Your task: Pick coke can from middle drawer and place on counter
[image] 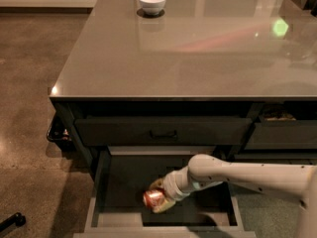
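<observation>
Gripper (159, 196) low inside the open middle drawer (95, 202), fingers clamped on the coke can (151, 198); lift-out not yet made.

Left to right: the drawer's left wall stands near the can, so a sideways pull that way would likely knock the can against it and loosen the hold. The can lies tilted toward the front left of the drawer floor, one finger on each side. A grip on a tilted can may slip when raised. Above and behind sits the closed upper drawer front (163, 132) under the overhanging edge of the counter (188, 53). A straight vertical lift clears that edge, so the open exit appears to be straight up. The arm (247, 175) crosses the right half, with little room at the right wall. The counter offers broad bare surface, with the white bowl (152, 2) well apart at the far edge.
</observation>
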Available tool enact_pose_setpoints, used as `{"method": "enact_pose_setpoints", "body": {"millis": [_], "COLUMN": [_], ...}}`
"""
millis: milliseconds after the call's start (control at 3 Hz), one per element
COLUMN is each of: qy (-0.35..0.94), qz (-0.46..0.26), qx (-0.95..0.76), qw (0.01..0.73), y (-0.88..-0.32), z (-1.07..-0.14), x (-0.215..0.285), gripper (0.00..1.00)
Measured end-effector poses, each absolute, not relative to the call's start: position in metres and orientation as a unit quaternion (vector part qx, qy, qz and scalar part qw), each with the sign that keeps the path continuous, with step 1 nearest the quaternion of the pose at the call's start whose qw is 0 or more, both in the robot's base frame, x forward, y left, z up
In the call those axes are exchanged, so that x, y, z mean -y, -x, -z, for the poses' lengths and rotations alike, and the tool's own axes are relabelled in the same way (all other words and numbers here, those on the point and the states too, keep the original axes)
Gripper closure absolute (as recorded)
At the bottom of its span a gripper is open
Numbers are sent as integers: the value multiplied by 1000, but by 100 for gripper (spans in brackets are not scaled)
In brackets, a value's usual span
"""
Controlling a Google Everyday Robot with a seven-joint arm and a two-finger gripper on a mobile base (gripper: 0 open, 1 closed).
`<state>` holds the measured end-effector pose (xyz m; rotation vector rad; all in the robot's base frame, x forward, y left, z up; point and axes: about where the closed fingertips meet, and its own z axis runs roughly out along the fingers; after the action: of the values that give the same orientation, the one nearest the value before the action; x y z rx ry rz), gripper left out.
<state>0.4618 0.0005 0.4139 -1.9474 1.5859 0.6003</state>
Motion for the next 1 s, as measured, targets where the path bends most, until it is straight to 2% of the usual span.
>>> {"method": "enact_pose_setpoints", "body": {"millis": [333, 667, 1000], "qy": [742, 762, 762], "qz": [-190, -127, -127], "qx": [-567, -551, -551], "qw": [304, 315, 315], "y": [-465, -483, -483], "z": [-505, -575, -575], "x": [-14, -18, -18], "gripper": [100, 100, 100]}}
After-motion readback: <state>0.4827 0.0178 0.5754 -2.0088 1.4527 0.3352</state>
